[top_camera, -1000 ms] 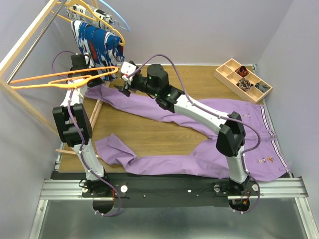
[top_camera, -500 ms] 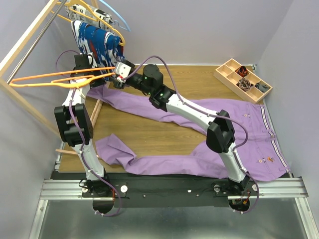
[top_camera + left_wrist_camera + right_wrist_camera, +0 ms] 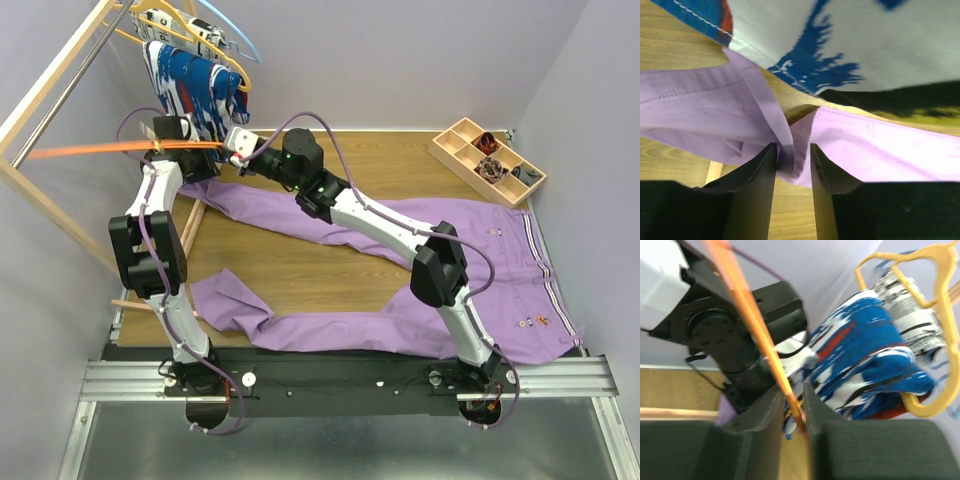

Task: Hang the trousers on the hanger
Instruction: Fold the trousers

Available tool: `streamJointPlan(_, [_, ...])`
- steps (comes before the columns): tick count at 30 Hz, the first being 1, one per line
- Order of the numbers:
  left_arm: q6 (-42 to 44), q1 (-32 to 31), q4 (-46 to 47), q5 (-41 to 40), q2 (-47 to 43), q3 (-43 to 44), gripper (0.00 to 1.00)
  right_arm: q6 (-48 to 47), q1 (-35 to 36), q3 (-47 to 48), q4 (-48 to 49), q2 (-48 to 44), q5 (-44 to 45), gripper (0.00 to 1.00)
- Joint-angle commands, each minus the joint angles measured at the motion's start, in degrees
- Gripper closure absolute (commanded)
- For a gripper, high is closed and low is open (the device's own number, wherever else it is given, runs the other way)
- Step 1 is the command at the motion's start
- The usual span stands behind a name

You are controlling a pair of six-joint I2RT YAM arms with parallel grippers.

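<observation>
Our left hand [image 3: 792, 160] is opening, with a fold of the trousers [image 3: 705, 112] loose between its fingers; our right hand [image 3: 791, 401] clamps around the hanger [image 3: 747, 310].

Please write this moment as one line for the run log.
left fingers: part open around trousers, opening | right fingers: shut on hanger | trousers: mostly on table, not on hanger

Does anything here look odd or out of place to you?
Two things stand out. The orange hanger isn't hanging like the others. It juts out level past the wooden rack, clamped in the right gripper. The trousers sprawl across the table, with one leg end crumpled and the other loose between the left gripper's parted fingers.
</observation>
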Motion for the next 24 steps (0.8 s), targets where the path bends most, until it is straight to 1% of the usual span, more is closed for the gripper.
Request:
streamJointPlan(1, [1.14,-0.38,0.64,2.47,-4.3,-1.1,0.57,0.76,1.36,0.21,-1.56,-1.27,-1.45,0.94])
streamJointPlan(2, [1.32,-0.47,0.73,2.47,-4.39,-1.28,0.57,0.76,1.36,0.21,-1.39,-1.27,-1.45,0.98])
streamJointPlan(3, [1.32,-0.38,0.73,2.64,-4.56,-1.28,0.57,1.02,1.45,0.21,-1.04,-1.18,-1.45,0.99])
streamJointPlan(4, [1.49,-0.38,0.73,2.73,-4.56,-1.37,0.57,1.19,1.45,0.21,-1.12,-1.27,-1.54,0.99])
streamJointPlan(8, [1.58,-0.47,0.9,2.91,-5.53,-2.24,0.47,2.6,1.54,0.21,-1.73,-2.06,-1.37,0.99])
streamJointPlan(11, [1.67,-0.47,1.87,3.08,-6.93,-4.17,0.45,4.01,1.45,0.65,-2.09,-2.67,-0.66,0.99])
streamJointPlan(12, [1.67,-0.47,2.22,3.17,-7.63,-5.48,0.39,4.62,1.45,1.0,-2.96,-2.76,-0.84,0.99])
streamJointPlan(13, [1.67,-0.47,2.66,3.34,-8.08,-6.11,0.35,4.8,1.54,1.35,-3.66,-2.85,-1.19,0.99])
streamJointPlan(14, [1.67,-0.47,2.92,3.61,-8.52,-6.81,0.25,4.89,1.45,2.13,-4.54,-3.11,-1.54,0.99])
streamJointPlan(15, [1.76,-0.38,3.8,3.78,-9.56,-8.3,0.12,5.15,1.45,2.4,-6.55,-3.64,-2.24,0.99])
streamJointPlan(16, [1.76,-0.47,4.15,3.87,-10.18,-8.92,0.05,5.33,1.45,2.67,-7.61,-3.99,-2.33,0.99])
streamJointPlan(21, [2.28,-0.47,7.31,6.33,-14.92,-14.36,0.05,5.77,1.45,5.12,-15.86,-6.01,-1.46,0.99])
streamJointPlan(23, [2.11,-0.47,7.93,6.6,-16.6,-16.3,0.05,5.68,1.45,5.22,-17.2,-7.07,-0.49,0.99])
streamJointPlan(24, [1.94,-0.47,8.72,6.42,-18.43,-18.75,0.05,5.5,1.54,5.31,-18.16,-7.33,0.82,0.99])
